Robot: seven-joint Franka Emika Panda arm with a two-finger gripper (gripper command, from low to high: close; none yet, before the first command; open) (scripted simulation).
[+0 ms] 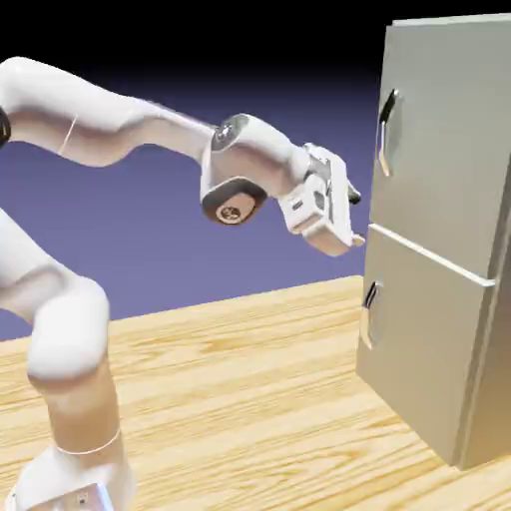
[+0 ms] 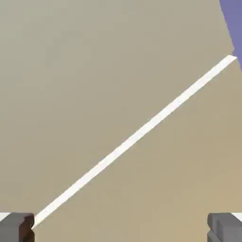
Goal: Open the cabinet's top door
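No brand, label or lettering can be read anywhere, neither on the cabinet (image 1: 439, 250) nor on the white arm (image 1: 120, 130). The cabinet stands upright at the exterior view's right on the wooden desk (image 1: 230, 389), a tall grey-beige box with its two doors both lying flat and closed. The top door (image 1: 444, 140) carries a curved silver handle (image 1: 386, 132) near its left edge, and the shorter lower door (image 1: 419, 339) has its own small handle (image 1: 370, 311).

The end effector (image 1: 355, 220) sits level, pointing at the cabinet front at about the height of the seam between the doors, below the top handle and near the metal; whether it touches I cannot tell from here. Its fingers are spread wide and grip nothing.

The hand view gives what the side view cannot: grey-beige metal fills nearly everything, crossed by a bright diagonal line (image 2: 137, 134) (most likely the seam between the doors, tilted because the hand is rolled), with a sliver of violet backdrop (image 2: 234, 19) in one corner. The two grey fingertips (image 2: 16, 227) sit at opposite bottom corners, far apart, nothing between them. Neither handle shows there; only the exterior view has them.
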